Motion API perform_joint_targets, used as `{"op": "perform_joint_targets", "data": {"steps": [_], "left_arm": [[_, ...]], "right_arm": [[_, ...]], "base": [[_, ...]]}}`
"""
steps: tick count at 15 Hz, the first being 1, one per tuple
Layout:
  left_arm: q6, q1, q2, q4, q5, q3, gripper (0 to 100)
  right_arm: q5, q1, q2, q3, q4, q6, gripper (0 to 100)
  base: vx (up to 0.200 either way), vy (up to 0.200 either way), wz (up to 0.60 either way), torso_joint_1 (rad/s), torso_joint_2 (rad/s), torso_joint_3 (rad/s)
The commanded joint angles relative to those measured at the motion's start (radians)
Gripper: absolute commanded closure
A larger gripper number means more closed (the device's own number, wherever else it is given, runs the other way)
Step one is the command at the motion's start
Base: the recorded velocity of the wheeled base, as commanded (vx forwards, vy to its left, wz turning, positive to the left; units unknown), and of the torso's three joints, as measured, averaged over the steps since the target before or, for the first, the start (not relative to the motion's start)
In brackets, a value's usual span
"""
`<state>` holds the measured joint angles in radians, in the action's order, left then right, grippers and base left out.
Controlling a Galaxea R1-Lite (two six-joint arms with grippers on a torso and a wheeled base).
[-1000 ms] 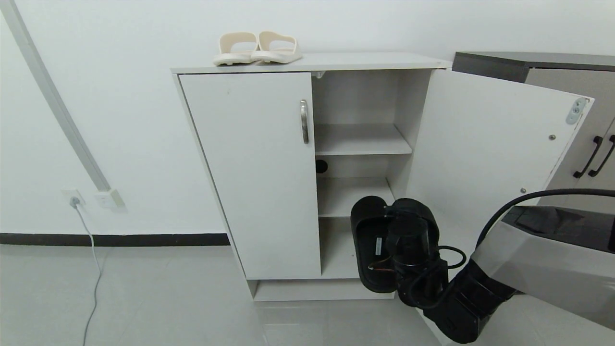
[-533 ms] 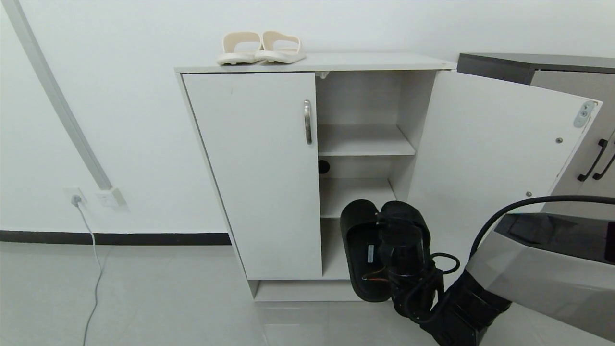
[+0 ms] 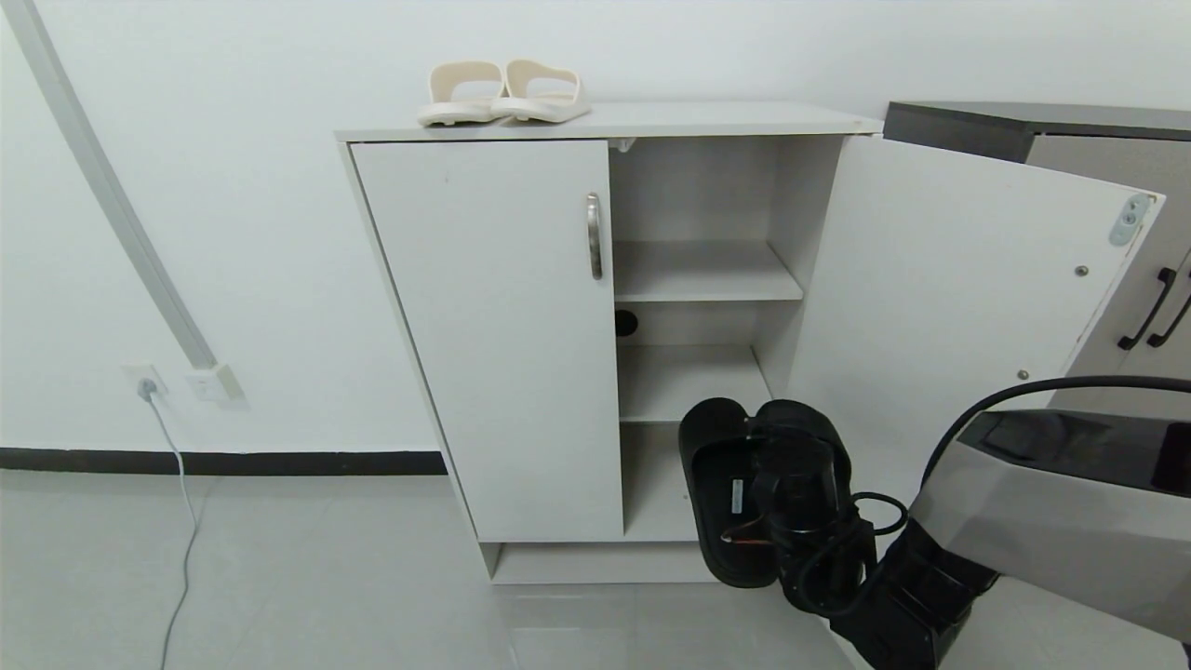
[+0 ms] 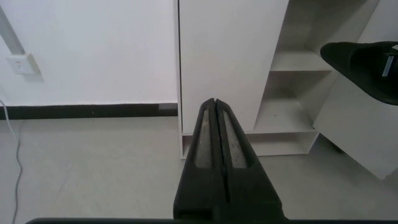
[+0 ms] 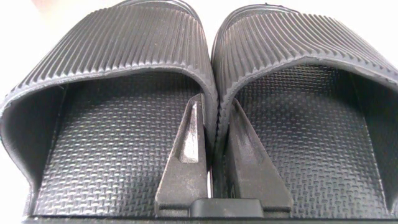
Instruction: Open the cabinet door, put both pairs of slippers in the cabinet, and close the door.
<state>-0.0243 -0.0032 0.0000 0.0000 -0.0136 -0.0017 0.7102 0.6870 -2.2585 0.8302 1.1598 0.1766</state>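
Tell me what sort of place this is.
Probably an indoor entryway, or a room set up like one: a white shoe cabinet with shelves and one door open, beige slippers on top, black slippers in front, a tiled floor and a wall socket.

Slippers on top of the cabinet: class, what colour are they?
The slippers are plain cream, with no pattern; the head view shows them best.
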Motion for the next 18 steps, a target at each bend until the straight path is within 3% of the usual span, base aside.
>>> {"op": "perform_joint_targets", "data": {"steps": [1, 18], "left_arm": [[0.000, 0.000, 0.002, 0.000, 0.000, 0.000, 100], [0.000, 0.000, 0.002, 0.000, 0.000, 0.000, 100]], "right_arm": [[-0.009, -0.024, -0.009, 0.001, 0.000, 0.000, 100], [-0.017, -0.081, -0.038, 0.012, -0.003, -0.003, 100]], "base": [[0.000, 0.000, 0.00, 0.000, 0.00, 0.000], [0.000, 0.000, 0.00, 0.000, 0.00, 0.000]]}}
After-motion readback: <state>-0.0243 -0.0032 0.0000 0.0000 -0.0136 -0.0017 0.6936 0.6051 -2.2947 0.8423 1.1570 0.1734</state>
